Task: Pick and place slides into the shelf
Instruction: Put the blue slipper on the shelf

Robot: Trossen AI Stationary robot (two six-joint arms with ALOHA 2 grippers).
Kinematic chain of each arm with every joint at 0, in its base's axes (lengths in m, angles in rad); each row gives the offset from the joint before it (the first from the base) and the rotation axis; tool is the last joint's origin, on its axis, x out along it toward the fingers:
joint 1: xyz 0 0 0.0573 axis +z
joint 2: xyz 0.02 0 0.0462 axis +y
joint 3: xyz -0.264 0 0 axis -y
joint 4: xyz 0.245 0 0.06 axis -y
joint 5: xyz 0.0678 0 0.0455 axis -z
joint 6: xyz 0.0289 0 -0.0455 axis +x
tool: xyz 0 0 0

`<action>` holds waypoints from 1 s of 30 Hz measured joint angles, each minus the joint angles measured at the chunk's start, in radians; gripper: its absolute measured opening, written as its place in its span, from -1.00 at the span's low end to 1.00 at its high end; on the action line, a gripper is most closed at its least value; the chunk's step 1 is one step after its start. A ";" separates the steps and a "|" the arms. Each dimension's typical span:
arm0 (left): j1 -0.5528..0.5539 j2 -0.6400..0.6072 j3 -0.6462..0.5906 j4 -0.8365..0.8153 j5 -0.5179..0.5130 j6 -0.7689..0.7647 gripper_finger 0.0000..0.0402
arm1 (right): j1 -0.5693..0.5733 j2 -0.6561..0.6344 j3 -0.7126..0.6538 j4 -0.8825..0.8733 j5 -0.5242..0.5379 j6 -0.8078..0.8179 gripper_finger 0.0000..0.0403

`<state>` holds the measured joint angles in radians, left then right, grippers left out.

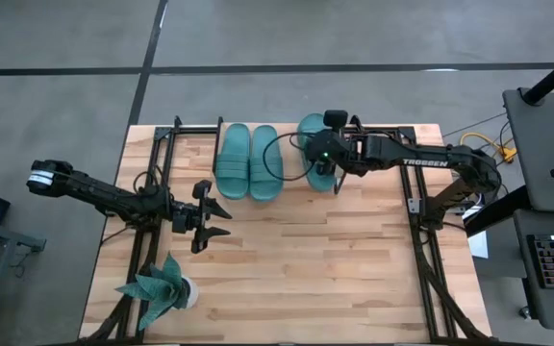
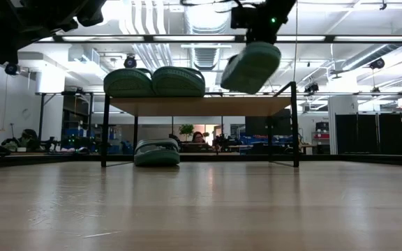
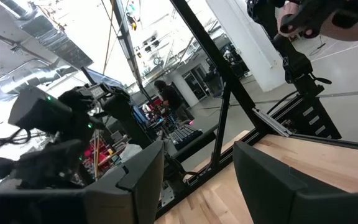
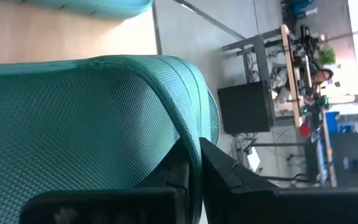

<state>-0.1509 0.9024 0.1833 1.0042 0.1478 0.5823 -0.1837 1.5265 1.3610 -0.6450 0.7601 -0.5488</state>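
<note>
The shelf (image 2: 201, 106) stands at the table's far side. Two teal slides (image 1: 248, 161) lie side by side on its wood top, and another slide (image 2: 157, 152) rests on the table beneath it. My right gripper (image 1: 323, 160) is shut on a third slide (image 2: 251, 66), which hangs above the right part of the shelf top. My left gripper (image 1: 223, 219) stands open over the table's left middle with nothing between its fingers (image 3: 135, 180). My right gripper pinches a thin teal edge of the slide (image 4: 194, 144) between its two fingers; whether this is strap or sole cannot be told. It comes from the table's right, slanting downward. The slide is lifted clear of the shelf top and tilted, one end lower (image 2: 232, 80).
A teal leafy plant in a white pot (image 1: 164, 288) stands near the table's front left corner. Black frames (image 1: 421, 240) run along the table's left and right sides. Bare wood (image 1: 306, 269) fills the middle and front of the table.
</note>
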 joint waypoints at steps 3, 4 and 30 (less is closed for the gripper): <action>0.000 0.000 0.000 0.000 0.000 0.000 -0.12 | 0.000 0.001 0.019 0.000 0.013 0.071 -0.94; 0.000 0.000 0.000 0.000 0.000 0.000 -0.12 | 0.001 0.004 0.024 0.002 0.031 0.098 -0.94; 0.000 0.000 0.000 0.000 0.000 0.000 -0.12 | -0.039 0.290 0.183 0.165 0.223 -0.081 -0.94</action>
<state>-0.1510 0.9027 0.1837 1.0039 0.1480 0.5823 -0.2230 1.8164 1.5439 -0.4803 0.9829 -0.6294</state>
